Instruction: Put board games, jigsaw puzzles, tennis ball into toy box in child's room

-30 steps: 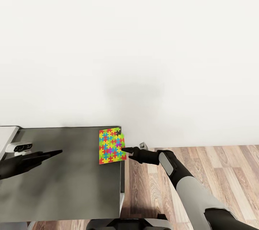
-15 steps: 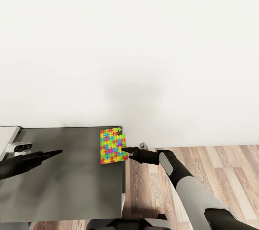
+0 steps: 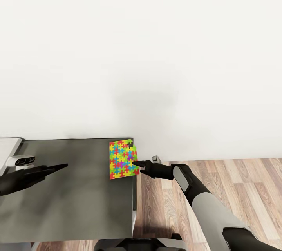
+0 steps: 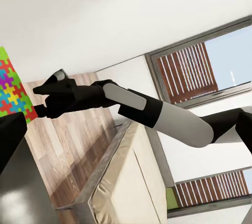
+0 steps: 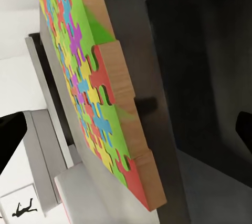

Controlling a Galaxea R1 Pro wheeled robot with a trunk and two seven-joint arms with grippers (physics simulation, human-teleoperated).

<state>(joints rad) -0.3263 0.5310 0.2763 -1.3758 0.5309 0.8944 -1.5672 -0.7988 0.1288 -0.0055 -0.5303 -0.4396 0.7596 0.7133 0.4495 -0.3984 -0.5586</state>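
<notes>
Wall (image 3: 141, 47), white and bare, takes the upper part of the head view. Below it the dark grey section of the table (image 3: 70, 188) runs from seven to six o'clock, with plank floor (image 3: 235, 180) at five. A jigsaw puzzle (image 3: 123, 159) lies flat at the table's far right corner, overhanging the edge a little. The right gripper (image 3: 138, 164) points at the puzzle's right edge, fingers parted either side of it, not yet closed. The left gripper (image 3: 58, 168) hangs at nine o'clock; whether it is parted I cannot tell. This puzzle is not yet picked up, so judging by that, boxing it remains.
</notes>
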